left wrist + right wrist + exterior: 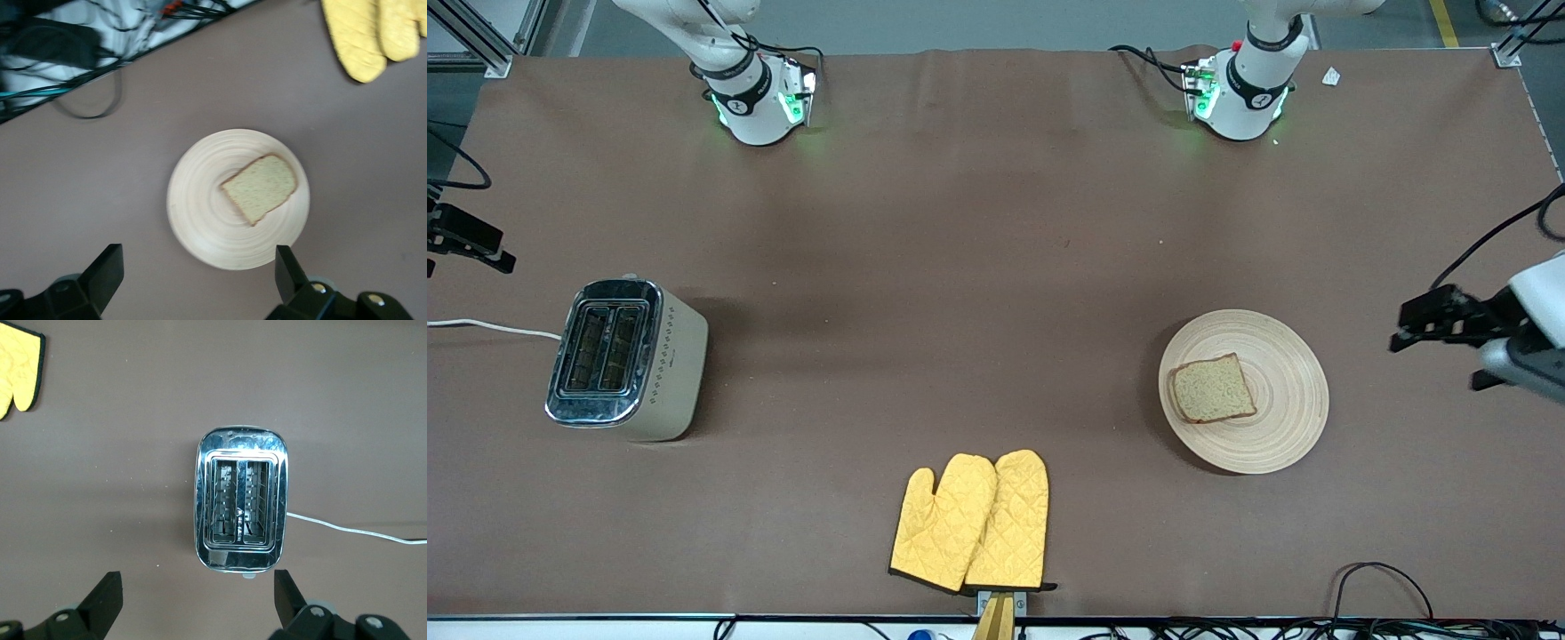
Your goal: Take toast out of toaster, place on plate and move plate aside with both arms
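The toast lies flat on the round wooden plate, on the half of it toward the right arm's end. In the left wrist view the toast and plate show whole from above. My left gripper hangs over the table beside the plate, toward the left arm's end, open and empty. Its fingers stand wide, and the gripper is high up, well clear of the plate's rim. My right gripper is up by the toaster, open with nothing in it.
The toaster has two empty slots and a white cord running off the table. Two yellow oven mitts lie near the front camera's edge. Cables hang along that edge.
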